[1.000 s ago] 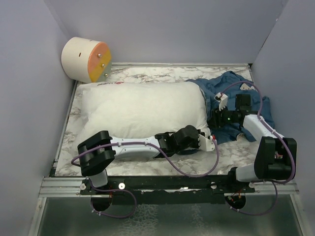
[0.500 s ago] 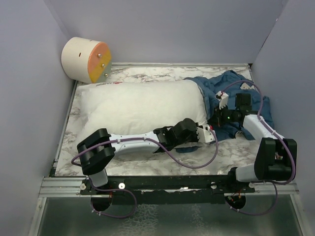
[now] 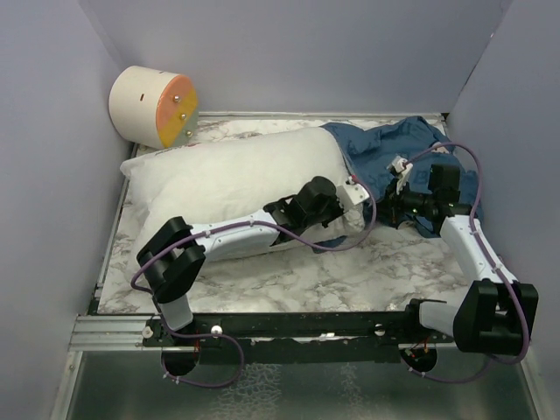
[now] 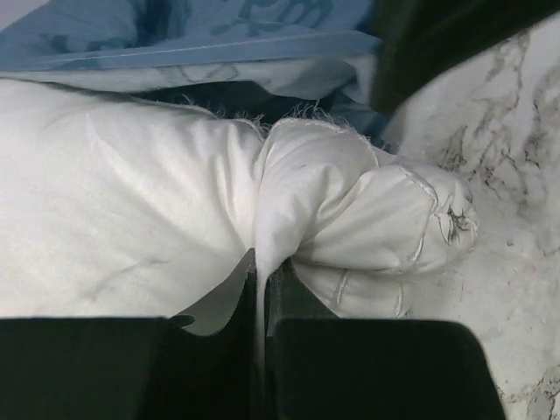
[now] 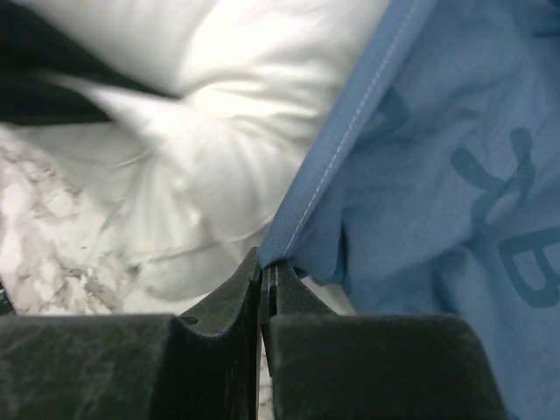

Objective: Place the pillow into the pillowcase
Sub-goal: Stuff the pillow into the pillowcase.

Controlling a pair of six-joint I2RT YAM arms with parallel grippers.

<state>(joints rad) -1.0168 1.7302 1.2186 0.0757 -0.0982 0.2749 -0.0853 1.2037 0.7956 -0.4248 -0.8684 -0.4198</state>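
The left gripper (image 4: 262,289) is clamped on a pinch of the pillow (image 3: 227,179) near its right corner, the pillow's bulk stretching away to its left. Just right of it, the right gripper (image 5: 265,282) is clenched on the stitched hem of the pillowcase (image 3: 398,149), which overlaps the pillow's far right corner.

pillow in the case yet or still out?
Mostly out: the pillow lies bare on the table, only its right end under the pillowcase edge.
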